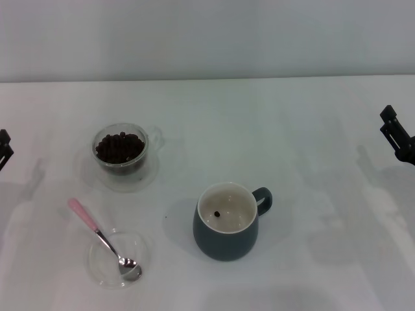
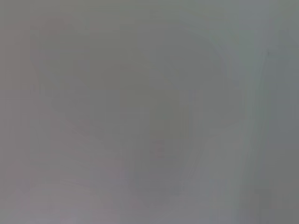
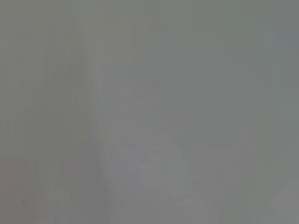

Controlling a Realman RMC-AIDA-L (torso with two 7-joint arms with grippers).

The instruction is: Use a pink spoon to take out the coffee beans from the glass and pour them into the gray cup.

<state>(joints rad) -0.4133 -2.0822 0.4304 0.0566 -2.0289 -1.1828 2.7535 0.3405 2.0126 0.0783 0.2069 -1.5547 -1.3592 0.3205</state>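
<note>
The pink spoon (image 1: 102, 241) lies with its metal bowl in a flat clear glass saucer (image 1: 97, 265) at the front left, its pink handle pointing back left. The glass (image 1: 151, 138) stands behind it and holds a heap of coffee beans (image 1: 119, 147). The gray cup (image 1: 224, 240) stands at the front middle, handle to the right, with one dark bean inside. My left gripper (image 1: 4, 148) shows only at the left edge, my right gripper (image 1: 397, 136) at the right edge. Both are far from the objects. The wrist views show only blank grey surface.
The glass stands on a second flat clear saucer (image 1: 150, 176). The white table (image 1: 311, 129) stretches wide around the objects, with a pale wall behind it.
</note>
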